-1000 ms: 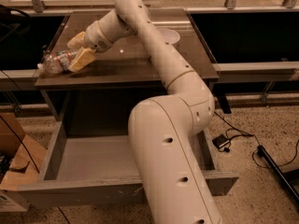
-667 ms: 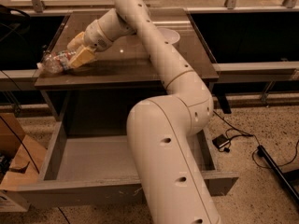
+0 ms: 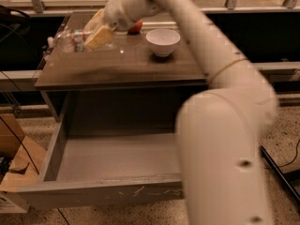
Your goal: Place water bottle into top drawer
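The water bottle (image 3: 69, 39) is clear plastic with a white cap pointing left. It lies on its side in the air above the left end of the table top. My gripper (image 3: 97, 35) is shut on its right part with tan fingers (image 3: 100, 37), and a blurred shadow lies on the wood below. The top drawer (image 3: 101, 192) is pulled open beneath the table. Its grey inside is bare, and its front panel has pale scratches. My arm's large white links cover the drawer's right side.
A white bowl (image 3: 162, 41) stands on the wooden table top (image 3: 126, 67), right of the gripper. A red object (image 3: 136, 27) shows behind the wrist. A cardboard box (image 3: 16, 165) sits on the floor left of the drawer. Cables lie at the right.
The gripper has risen and moved a little right with the water bottle, which is now off the table top. The white bowl has come into clear view beside the arm.
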Tool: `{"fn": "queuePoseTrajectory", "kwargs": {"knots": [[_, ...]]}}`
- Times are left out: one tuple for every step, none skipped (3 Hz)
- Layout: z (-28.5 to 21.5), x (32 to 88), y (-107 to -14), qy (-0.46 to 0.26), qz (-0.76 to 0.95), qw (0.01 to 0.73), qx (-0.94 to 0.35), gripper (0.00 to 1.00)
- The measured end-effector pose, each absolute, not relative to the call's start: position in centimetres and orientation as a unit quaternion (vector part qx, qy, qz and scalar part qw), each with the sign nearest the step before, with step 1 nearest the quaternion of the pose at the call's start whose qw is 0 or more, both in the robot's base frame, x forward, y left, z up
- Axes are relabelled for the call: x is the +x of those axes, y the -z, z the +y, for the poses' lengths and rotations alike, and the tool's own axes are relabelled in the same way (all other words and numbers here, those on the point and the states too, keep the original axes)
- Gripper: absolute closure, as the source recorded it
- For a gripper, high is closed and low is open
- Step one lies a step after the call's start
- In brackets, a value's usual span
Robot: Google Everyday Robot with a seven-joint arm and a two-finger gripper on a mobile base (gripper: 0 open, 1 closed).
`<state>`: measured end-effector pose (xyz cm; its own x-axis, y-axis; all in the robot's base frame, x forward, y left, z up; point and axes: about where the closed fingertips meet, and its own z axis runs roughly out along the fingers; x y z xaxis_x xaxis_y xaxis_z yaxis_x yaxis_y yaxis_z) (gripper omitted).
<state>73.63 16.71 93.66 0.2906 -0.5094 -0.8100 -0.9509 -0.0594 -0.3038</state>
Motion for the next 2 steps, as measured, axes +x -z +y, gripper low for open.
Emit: {"fn": "queuePoseTrajectory", "kwargs": {"knots": [[10.0, 68.9, -100.5, -0.222, 0.543, 0.472, -0.658, 1.0], [6.4, 61.7, -102.5, -0.238, 0.555, 0.466, -0.647, 1.0]]}}
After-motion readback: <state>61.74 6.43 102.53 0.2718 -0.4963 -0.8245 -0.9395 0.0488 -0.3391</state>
